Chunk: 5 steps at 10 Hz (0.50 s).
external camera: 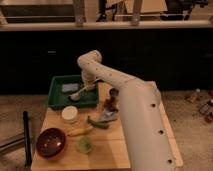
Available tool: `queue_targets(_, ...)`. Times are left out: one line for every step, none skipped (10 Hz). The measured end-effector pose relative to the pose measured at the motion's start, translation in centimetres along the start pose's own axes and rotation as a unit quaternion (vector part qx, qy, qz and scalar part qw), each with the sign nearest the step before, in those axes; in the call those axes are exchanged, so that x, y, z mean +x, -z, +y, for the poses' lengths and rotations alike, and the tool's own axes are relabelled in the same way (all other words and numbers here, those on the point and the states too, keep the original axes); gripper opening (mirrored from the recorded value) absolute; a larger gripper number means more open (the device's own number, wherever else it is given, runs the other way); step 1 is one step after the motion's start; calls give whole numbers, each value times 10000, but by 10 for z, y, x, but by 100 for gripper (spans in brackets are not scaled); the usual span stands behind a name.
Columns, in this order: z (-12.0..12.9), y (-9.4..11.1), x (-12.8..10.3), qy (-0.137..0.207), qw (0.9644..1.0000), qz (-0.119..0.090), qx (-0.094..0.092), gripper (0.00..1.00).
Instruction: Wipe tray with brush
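A white robot arm reaches over the shallow rectangular dark-green plastic tray (56, 98) at the back left of a wooden table (115, 150), its gripper (88, 86) low inside the tray, apparently pinching the small tan-handled brush (80, 93), whose pale head rests on the tray floor beside 1 flat grey block (69, 88). Good wiping likely means light downward pressure and strokes clear of the block and rim.

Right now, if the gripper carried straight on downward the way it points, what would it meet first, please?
Most likely the tray floor: the gripper hangs over the tray's right part, with the brush angled below it. Depth is unclear, so the brush head may already touch.
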Motion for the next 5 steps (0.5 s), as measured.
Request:
queue_targets(5, 3, -2, 61, 10000, -33, -44, 0)
queue_targets(9, 7, 2, 74, 10000, -10, -66, 0)
queue_targets(13, 11, 6, 59, 10000, 18, -63, 0)
queue_targets(16, 16, 12, 20, 10000, 53, -53, 0)
queue_targets(19, 22, 19, -18, 9999, 106, -18, 0)
